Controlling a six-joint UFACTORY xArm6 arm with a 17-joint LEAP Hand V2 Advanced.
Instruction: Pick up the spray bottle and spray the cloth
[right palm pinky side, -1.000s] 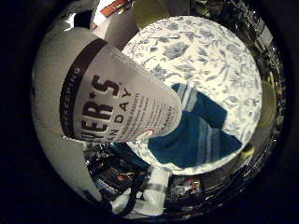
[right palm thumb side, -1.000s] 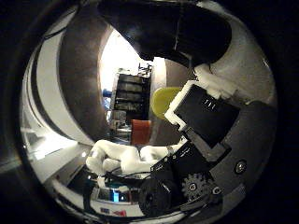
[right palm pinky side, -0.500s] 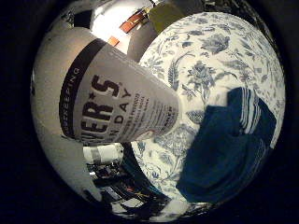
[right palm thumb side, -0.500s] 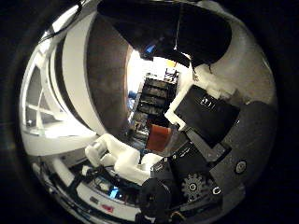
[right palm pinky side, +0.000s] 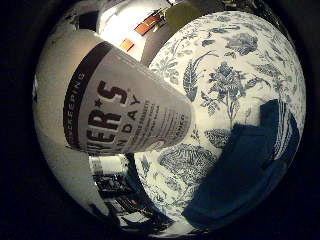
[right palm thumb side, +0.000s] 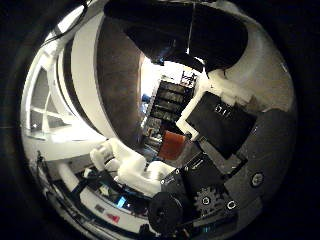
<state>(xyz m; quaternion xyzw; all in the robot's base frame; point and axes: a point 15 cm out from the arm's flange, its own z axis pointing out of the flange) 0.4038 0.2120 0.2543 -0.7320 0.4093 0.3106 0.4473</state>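
The spray bottle (right palm pinky side: 110, 100), white with a grey printed label, fills much of the little finger side palm view and lies close against the palm. Past it, the dark blue cloth (right palm pinky side: 245, 165) with a striped edge lies on a table covered by a blue and white floral tablecloth (right palm pinky side: 225, 70). In the thumb side palm view the room's white and grey shapes curve along one side. My right hand (right palm thumb side: 225, 140), of black and white parts, is curled against the bottle. The hand is shut on the bottle and holds it above the table.
Beyond the table's edge are brown and orange objects (right palm pinky side: 150, 22). The thumb side palm view shows dark shelving (right palm thumb side: 170, 100) and an orange-brown object (right palm thumb side: 172, 147) in the room behind.
The bottle stays fixed against the palm while the scene behind it shifts. The tablecloth now looks larger and the cloth sits nearer the view's edge, so the hand has moved with the bottle.
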